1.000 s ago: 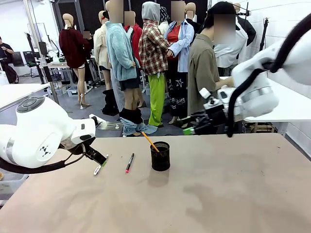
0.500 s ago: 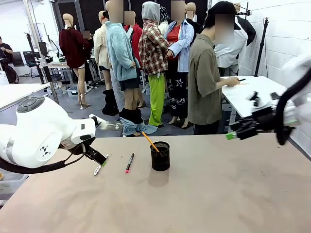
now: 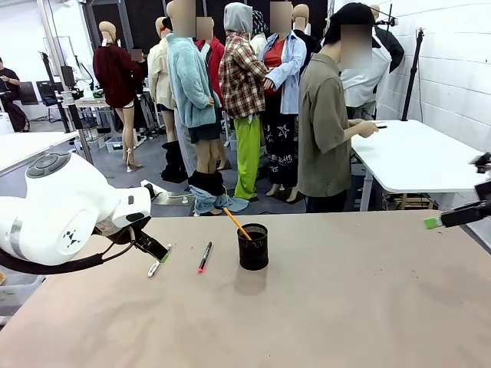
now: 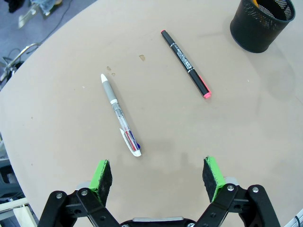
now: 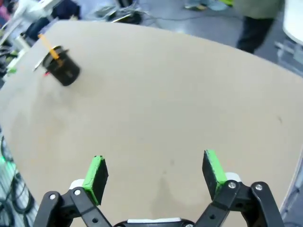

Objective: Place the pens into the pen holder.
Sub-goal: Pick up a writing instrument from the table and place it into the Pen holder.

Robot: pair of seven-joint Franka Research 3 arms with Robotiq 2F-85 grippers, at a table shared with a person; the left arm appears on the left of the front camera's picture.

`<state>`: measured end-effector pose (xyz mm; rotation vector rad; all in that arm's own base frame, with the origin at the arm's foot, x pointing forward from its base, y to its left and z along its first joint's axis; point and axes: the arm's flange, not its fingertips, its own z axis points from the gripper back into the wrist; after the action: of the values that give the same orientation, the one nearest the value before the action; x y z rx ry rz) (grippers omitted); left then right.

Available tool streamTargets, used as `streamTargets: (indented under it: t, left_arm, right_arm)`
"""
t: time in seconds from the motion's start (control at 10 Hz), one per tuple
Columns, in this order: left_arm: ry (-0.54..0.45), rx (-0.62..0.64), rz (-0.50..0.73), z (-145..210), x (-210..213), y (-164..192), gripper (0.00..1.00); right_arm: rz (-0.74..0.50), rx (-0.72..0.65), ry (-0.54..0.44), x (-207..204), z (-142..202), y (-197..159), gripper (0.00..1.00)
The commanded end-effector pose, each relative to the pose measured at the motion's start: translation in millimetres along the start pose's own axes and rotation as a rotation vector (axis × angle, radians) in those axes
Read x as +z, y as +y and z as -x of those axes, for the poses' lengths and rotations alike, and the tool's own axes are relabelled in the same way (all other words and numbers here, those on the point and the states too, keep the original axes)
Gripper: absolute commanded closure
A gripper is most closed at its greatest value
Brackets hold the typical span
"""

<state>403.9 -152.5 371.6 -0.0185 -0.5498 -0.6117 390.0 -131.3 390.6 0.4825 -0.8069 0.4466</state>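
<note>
Left gripper (image 4: 158,172), jaws spread and empty, hovers by the loose silvery-white pen (image 4: 120,115) and black red-ended marker (image 4: 185,63) (two left to stow); orange-yellow pencil (image 3: 236,223) already leans in the black metal-mesh cup (image 3: 253,247); right gripper (image 5: 154,172), likewise spread, far right.

Tan matte surface (image 3: 345,307); past its far edge is a grey floor (image 3: 153,172), with cables (image 3: 173,201) lying out beyond the far left corner. Beyond the far right corner a white table (image 3: 414,157) on metal legs sits against a white painted brick wall (image 3: 453,61), with a thin black stand (image 3: 415,69) upright by that wall and a person (image 3: 322,130) standing at the table's near end. Off the left edge there is another white tabletop (image 3: 23,146) with metal posts (image 3: 57,61) behind it, dark panels (image 3: 138,15) along the back, even indoor light.
</note>
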Motion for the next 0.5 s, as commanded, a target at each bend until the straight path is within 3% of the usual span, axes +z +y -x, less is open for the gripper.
streamTargets:
  t: [0.0,0.2,0.4]
  left_arm:
    - [-0.001,0.004,0.001,1,1,1,0.0]
    - [-0.001,0.004,0.001,1,1,1,0.0]
    - [-0.001,0.004,0.001,1,1,1,0.0]
  right_arm:
    - [0.119,-0.127,0.002,17,-2,3,0.0]
    - [0.082,-0.112,-0.077,19,0,-2,0.0]
    - [0.11,-0.109,-0.027,25,2,-12,0.0]
